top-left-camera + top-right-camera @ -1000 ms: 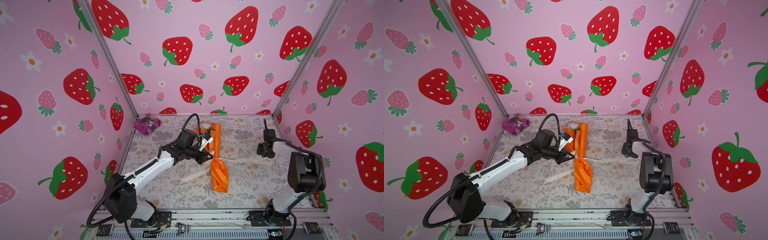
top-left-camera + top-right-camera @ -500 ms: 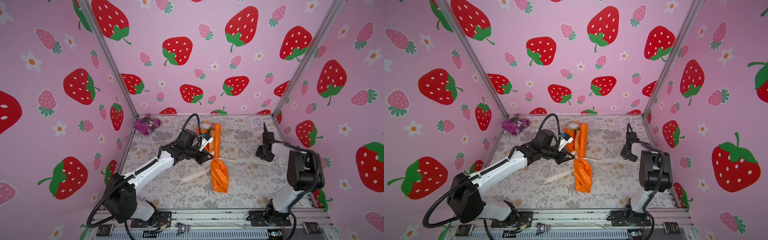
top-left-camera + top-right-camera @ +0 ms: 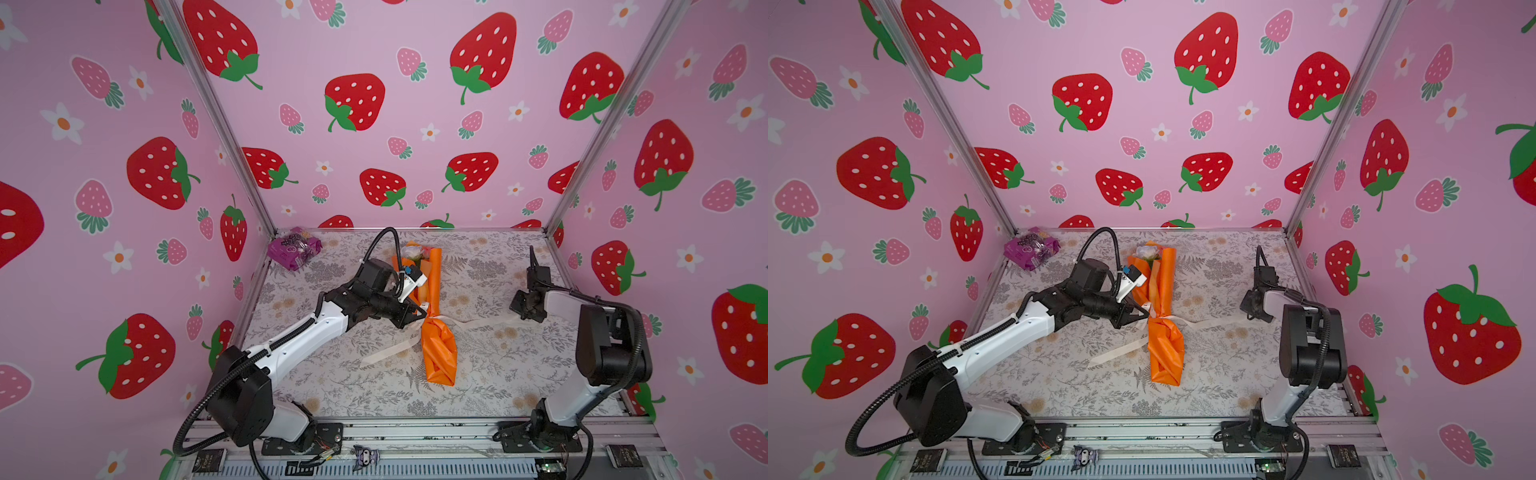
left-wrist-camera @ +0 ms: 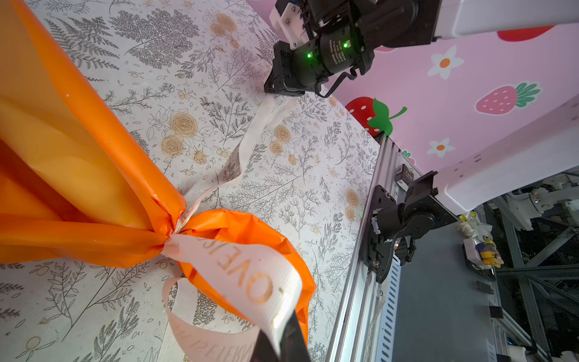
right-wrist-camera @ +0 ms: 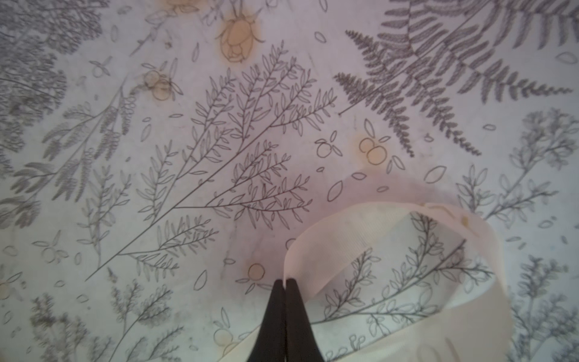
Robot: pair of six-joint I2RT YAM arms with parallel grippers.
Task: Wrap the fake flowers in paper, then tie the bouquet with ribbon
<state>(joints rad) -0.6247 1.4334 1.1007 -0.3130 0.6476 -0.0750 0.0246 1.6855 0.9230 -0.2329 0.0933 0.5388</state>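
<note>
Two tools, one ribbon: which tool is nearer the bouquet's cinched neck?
The left tool, shut on the gold-lettered ribbon right beside the bouquet; the right tool grips the same ribbon's far strand, well away from it.

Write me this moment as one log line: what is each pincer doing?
left pincer: shut on ribbon | right pincer: shut on ribbon, other end | bouquet: lying down, ribbon cinched round it
</note>
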